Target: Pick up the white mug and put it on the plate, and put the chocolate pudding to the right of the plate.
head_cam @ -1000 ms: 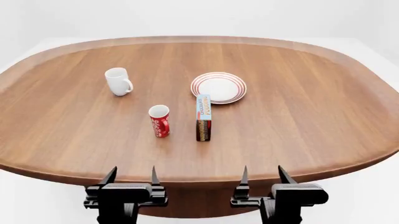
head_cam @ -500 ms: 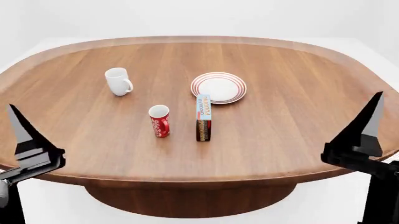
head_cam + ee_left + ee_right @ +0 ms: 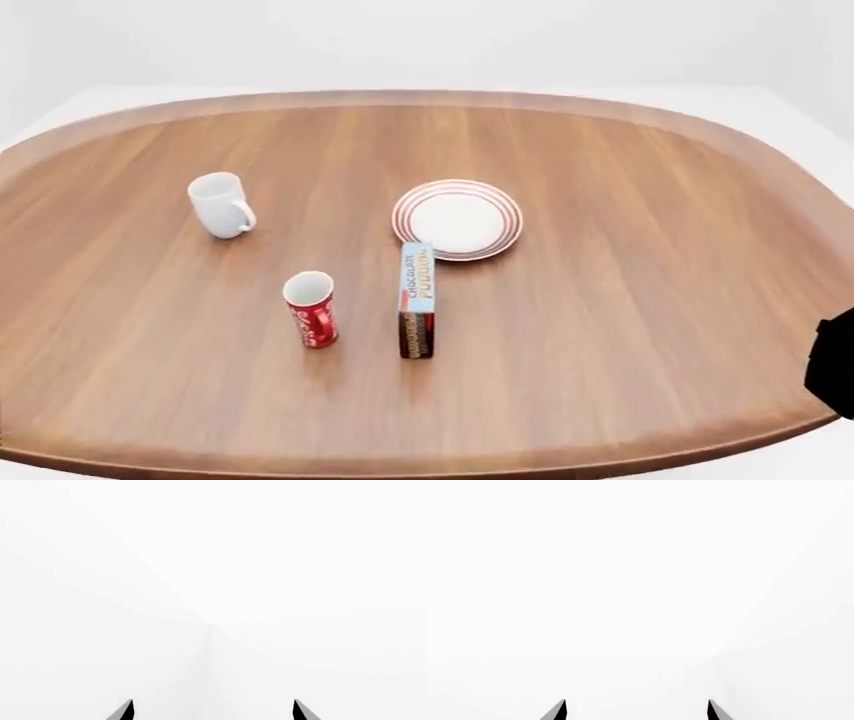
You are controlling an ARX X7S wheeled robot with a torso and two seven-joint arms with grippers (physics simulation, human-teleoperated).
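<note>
White mug (image 3: 220,204), left of centre on the worktop (image 3: 641,300), well apart from the plate (image 3: 458,219): likely rigid, glossy, slippery, best gripped across its rim; both grippers' jaws wide open, empty.

1. A red patterned cup (image 3: 311,310) with a white inside is seen standing upright on the tabletop (image 3: 641,300).
2. The tabletop is rendered as a broad oval of brown wood grain.
3. Plain white surroundings are shown beyond the tabletop.
</note>
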